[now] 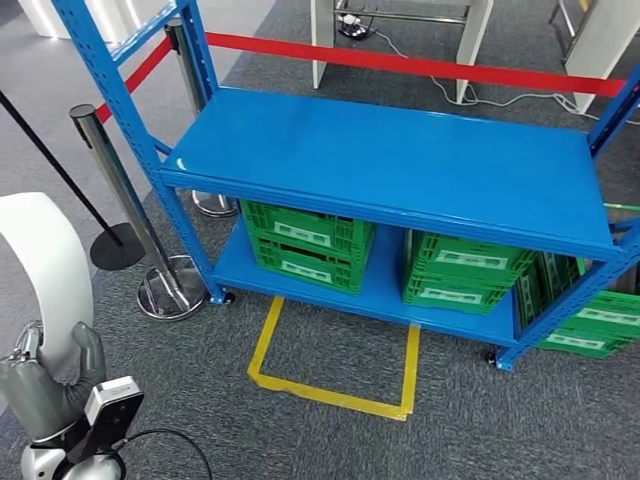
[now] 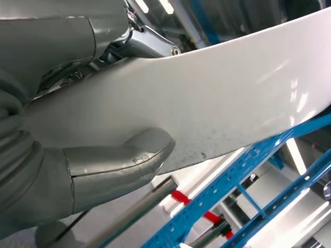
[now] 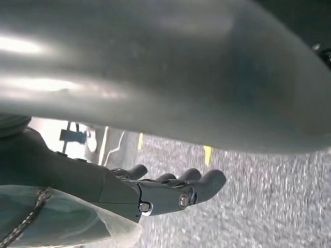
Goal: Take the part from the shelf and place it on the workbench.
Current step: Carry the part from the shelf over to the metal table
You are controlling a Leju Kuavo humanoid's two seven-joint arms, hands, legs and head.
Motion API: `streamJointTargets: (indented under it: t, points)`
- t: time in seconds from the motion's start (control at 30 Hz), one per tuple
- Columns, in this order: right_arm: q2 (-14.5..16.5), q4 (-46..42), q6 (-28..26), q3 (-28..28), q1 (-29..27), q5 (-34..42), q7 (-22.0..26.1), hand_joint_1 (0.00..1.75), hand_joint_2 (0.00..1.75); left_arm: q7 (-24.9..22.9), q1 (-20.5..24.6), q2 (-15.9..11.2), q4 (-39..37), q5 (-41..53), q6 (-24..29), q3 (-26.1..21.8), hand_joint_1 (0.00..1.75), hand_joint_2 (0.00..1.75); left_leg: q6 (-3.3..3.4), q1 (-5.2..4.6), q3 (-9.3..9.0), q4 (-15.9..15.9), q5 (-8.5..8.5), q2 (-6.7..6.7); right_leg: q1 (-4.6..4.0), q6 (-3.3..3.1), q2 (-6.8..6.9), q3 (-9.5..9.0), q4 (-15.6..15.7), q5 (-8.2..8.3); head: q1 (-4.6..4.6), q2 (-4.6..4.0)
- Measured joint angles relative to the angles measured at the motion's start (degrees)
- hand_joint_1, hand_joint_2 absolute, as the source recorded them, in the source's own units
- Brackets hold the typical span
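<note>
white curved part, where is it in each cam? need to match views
Head view: the white curved part sits at the lower left edge, held by the left hand.
Left wrist view: it runs across the middle of the frame, the thumb pressed against it.
Right wrist view: can't pick it out; the right hand hangs over grey carpet.
Shared landmark: the blue shelf frame, head and left wrist views.

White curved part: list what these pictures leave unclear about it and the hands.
- White curved part: cut off by the head view's left edge; full shape unknown.
- Left robot hand: fingers behind the part in the left wrist view.
- Right robot hand: a blurred grey surface covers it in the right wrist view.
</note>
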State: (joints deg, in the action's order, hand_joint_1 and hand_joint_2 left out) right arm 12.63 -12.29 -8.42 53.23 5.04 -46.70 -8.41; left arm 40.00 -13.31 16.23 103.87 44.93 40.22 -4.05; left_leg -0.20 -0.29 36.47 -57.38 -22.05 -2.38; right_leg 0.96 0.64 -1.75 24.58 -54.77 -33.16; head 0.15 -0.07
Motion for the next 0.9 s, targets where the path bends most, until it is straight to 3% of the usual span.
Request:
streamJointTargets:
  t: [0.07, 0.17, 0.2, 0.23, 0.3, 0.37, 0.43, 0.47, 0.5, 0.57, 0.63, 0.67, 0.7, 0.73, 0.77, 0.8, 0.83, 0.9]
  points:
    - [0.11, 0.01, -0.18, -0.05, -0.03, -0.37, 0.06, 0.0, 0.0, 0.0, 0.2, -0.03, -0.1, 0.34, -0.01, 0.26, 1.75, 1.75, -0.64, 0.17, 0.98, -2.75, -2.72, 0.51, 0.16, -0.8, 1.37, 0.36, 0.07, 0.52, -0.23, 0.0]
    - [0.14, 0.01, -0.76, -0.1, -0.29, -0.6, 0.04, 0.0, 0.0, 0.0, 0.49, -0.13, -0.44, 0.26, -0.02, 0.78, 1.75, 1.75, -1.63, 0.58, 3.57, -13.14, -9.51, 1.64, 0.06, -1.15, 3.34, 0.88, 0.0, 1.05, -0.49, 0.0]
    - [0.14, 0.01, -1.14, -0.11, -0.4, -0.65, 0.03, 0.0, 0.0, 0.0, 0.51, -0.17, -0.58, 0.07, -0.02, 0.92, 1.75, 1.75, -1.82, 0.72, 3.68, -15.29, -10.08, 1.76, 0.05, -1.1, 3.99, 1.01, -0.06, 1.14, -0.48, 0.0]
    - [0.14, 0.01, -1.65, -0.13, -0.52, -0.7, 0.02, 0.0, 0.0, 0.0, 0.54, -0.19, -0.73, -0.22, -0.02, 1.04, 1.75, 1.75, -1.91, 0.83, 2.94, -15.46, -9.59, 1.9, 0.04, -1.04, 4.61, 1.1, -0.13, 1.19, -0.49, 0.0]
    - [0.18, 0.01, -2.88, -0.14, -0.73, -0.8, 0.02, 0.0, 0.0, 0.0, 0.69, -0.22, -0.97, -0.97, -0.02, 1.22, 1.75, 1.75, -1.75, 0.93, -1.13, -9.78, -6.61, 2.78, 0.02, -0.81, 5.86, 0.82, -0.22, 1.13, -0.48, 0.0]
    - [0.23, 0.01, -3.79, -0.14, -0.92, -0.92, 0.04, 0.0, 0.0, 0.0, 1.0, -0.23, -1.15, -1.44, -0.03, 1.35, 1.75, 1.75, -1.1, 0.54, -5.11, -3.08, -4.86, 4.74, -0.2, -0.29, 6.87, 0.64, -0.29, 0.97, -0.45, 0.0]
    - [0.25, 0.01, -4.5, -0.14, -1.09, -1.19, 0.12, 0.0, 0.0, -0.01, 1.25, -0.25, -1.33, -1.32, -0.03, 1.51, 1.75, 1.75, -0.17, 0.06, -6.09, -0.89, -5.18, 5.59, -0.42, 0.36, 7.78, 0.44, -0.34, 0.93, -0.47, 0.0]
    - [0.25, 0.01, -4.95, -0.14, -1.11, -1.35, 0.16, 0.0, 0.0, -0.01, 1.28, -0.27, -1.43, -1.03, -0.03, 1.58, 1.75, 1.75, 0.3, 0.06, -5.92, -0.54, -5.3, 5.14, -0.47, 0.69, 8.27, 0.28, -0.33, 0.91, -0.5, 0.0]
    - [0.24, -0.03, -5.45, -0.13, -1.11, -1.44, 0.16, 0.0, 0.0, -0.02, 1.24, -0.29, -1.57, -0.7, -0.02, 1.66, 1.75, 1.75, 0.69, 0.19, -5.9, -0.1, -5.41, 4.63, -0.45, 0.99, 8.06, 0.28, -0.46, 0.64, -0.53, 0.0]
    - [0.23, -0.1, -6.31, -0.03, -1.24, -1.18, 0.11, 0.0, 0.0, -0.11, 1.16, -0.31, -1.93, -0.16, -0.01, 1.86, 1.75, 1.75, 1.34, 0.54, -5.83, 0.65, -5.3, 3.56, -0.36, 1.42, 5.66, 1.94, -3.06, -1.15, -0.32, 0.0]
    - [0.22, -0.15, -6.73, 0.19, -1.61, -0.53, 0.13, 0.0, 0.0, -0.42, 1.01, -0.38, -2.39, 0.22, 0.0, 2.02, 1.75, 1.75, 1.69, 0.61, -5.57, 0.76, -5.09, 2.47, -0.25, 1.51, 2.79, 6.09, -10.46, -4.35, -0.05, 0.0]
    - [0.22, -0.16, -6.84, 0.34, -1.81, -0.25, 0.16, 0.0, 0.0, -0.62, 0.88, -0.45, -2.62, 0.43, -0.01, 2.05, 1.75, 1.75, 1.77, 0.54, -5.44, 0.74, -5.05, 1.84, -0.26, 1.51, 2.23, 8.53, -14.63, -5.52, 0.01, 0.0]
    - [0.22, -0.16, -6.92, 0.49, -1.97, -0.06, 0.18, 0.0, 0.0, -0.78, 0.72, -0.52, -2.85, 0.58, -0.01, 2.07, 1.75, 1.75, 1.8, 0.46, -5.42, 0.72, -5.03, 1.17, -0.29, 1.47, 2.02, 10.34, -17.38, -5.73, 0.02, 0.0]
    - [0.23, -0.16, -6.98, 0.63, -2.09, 0.06, 0.13, 0.0, 0.0, -0.94, 0.59, -0.58, -3.05, 0.68, -0.01, 2.08, 1.75, 1.75, 1.82, 0.39, -5.45, 0.7, -5.02, 0.42, -0.31, 1.39, 1.88, 11.24, -18.06, -4.79, 0.02, 0.0]
    - [0.29, -0.16, -7.05, 0.76, -2.15, 0.08, 0.06, 0.0, 0.0, -1.07, 0.51, -0.67, -3.21, 0.77, -0.01, 2.11, 1.75, 1.75, 1.82, 0.34, -5.52, 0.66, -5.02, -0.38, -0.32, 1.26, 1.67, 10.99, -16.32, -2.7, 0.02, 0.0]
    - [0.4, -0.16, -7.1, 0.87, -2.18, -0.08, -0.01, 0.0, 0.0, -1.2, 0.48, -0.79, -3.35, 0.89, -0.01, 2.21, 1.75, 1.75, 1.79, 0.31, -5.61, 0.61, -5.04, -1.19, -0.3, 1.07, 0.93, 9.79, -12.66, 0.04, 0.02, 0.0]
    - [0.54, -0.16, -7.14, 0.93, -2.18, -0.41, -0.08, 0.0, 0.0, -1.33, 0.5, -0.92, -3.45, 1.09, -0.01, 2.38, 1.75, 1.75, 1.7, 0.26, -5.62, 0.54, -5.04, -1.92, -0.22, 0.85, -0.54, 8.41, -8.85, 2.14, 0.0, 0.0]
    - [1.04, -0.15, -7.03, 0.96, -2.12, -1.5, 0.3, 0.0, 0.0, -1.51, 0.71, -1.15, -3.56, 1.91, -0.01, 2.96, 1.75, 1.75, 1.26, 0.28, -5.12, 0.18, -4.97, -3.37, -0.02, 0.55, -3.06, 6.2, -3.33, 3.99, -0.05, 0.0]
